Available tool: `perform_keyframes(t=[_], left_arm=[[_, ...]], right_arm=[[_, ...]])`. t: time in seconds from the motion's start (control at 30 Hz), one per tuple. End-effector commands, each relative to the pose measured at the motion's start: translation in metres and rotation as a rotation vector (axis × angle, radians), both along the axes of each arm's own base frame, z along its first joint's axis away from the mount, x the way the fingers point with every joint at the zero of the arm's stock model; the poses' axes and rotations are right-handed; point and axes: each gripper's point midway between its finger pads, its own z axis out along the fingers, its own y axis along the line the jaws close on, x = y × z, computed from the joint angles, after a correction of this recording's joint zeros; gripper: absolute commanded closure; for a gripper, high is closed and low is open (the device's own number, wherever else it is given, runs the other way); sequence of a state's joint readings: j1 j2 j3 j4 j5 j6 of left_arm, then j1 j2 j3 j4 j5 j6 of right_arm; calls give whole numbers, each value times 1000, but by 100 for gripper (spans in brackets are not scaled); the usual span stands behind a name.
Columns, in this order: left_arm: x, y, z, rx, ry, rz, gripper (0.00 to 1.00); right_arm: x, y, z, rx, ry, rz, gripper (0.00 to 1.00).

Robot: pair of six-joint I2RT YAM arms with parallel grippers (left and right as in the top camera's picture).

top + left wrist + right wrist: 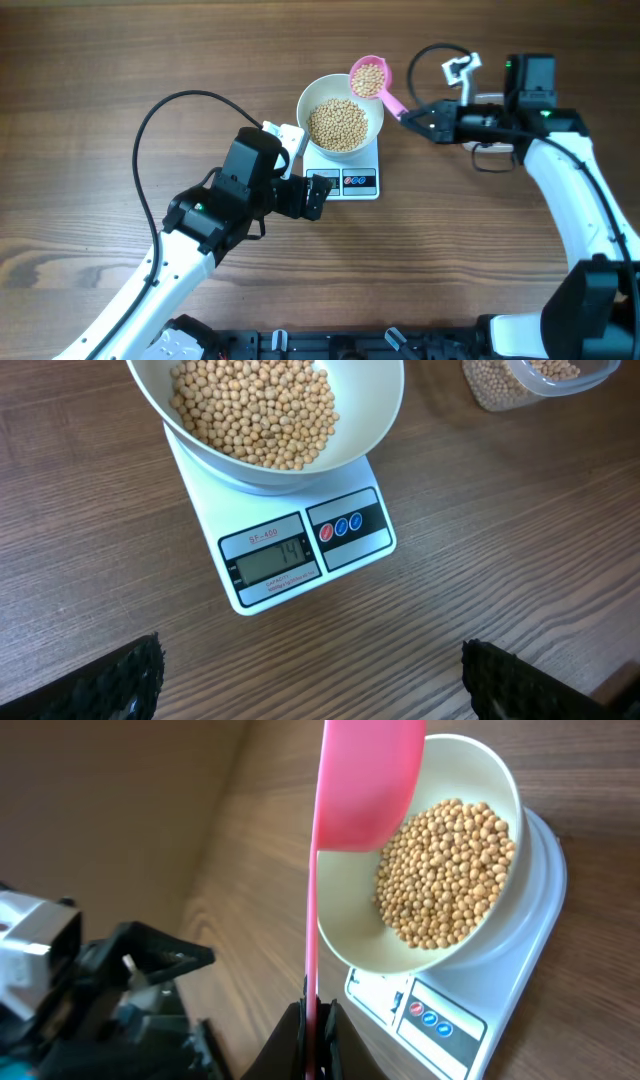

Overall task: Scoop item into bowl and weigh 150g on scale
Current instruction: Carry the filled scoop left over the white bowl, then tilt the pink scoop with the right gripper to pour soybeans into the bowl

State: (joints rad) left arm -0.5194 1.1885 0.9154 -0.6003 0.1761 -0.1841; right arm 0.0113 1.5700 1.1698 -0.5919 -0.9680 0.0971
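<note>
At bowl (376,118) rim, pink scoop (392,101) tight in right jaws; left jaws wide apart before scale (360,182) edge.

Table (100,60): brown wood grain.
Scoop (370,78): pink, round cup, long handle.
Tub (495,390): clear plastic, far corner, partly cut off.

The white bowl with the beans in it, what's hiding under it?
The white scale sits under the bowl. Its front edge pokes out, with the grey display and the buttons. Most of its top is hidden by the bowl.
</note>
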Motion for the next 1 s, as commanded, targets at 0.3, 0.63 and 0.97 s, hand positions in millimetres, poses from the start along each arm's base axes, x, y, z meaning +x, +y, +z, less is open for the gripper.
perform_keyframes(t=[0.3,0.63,0.97], left_arm=[[0,0,-2,18,-9,-12,0],[0,0,-2,18,-9,-12,0],[0,0,-2,18,-9,-12,0]], right_arm=[[20,21,-2,-449,-222,-157,96],[20,26,-3,-480,-240,-161,96],[10,40,0,-405,-222,-93,96]])
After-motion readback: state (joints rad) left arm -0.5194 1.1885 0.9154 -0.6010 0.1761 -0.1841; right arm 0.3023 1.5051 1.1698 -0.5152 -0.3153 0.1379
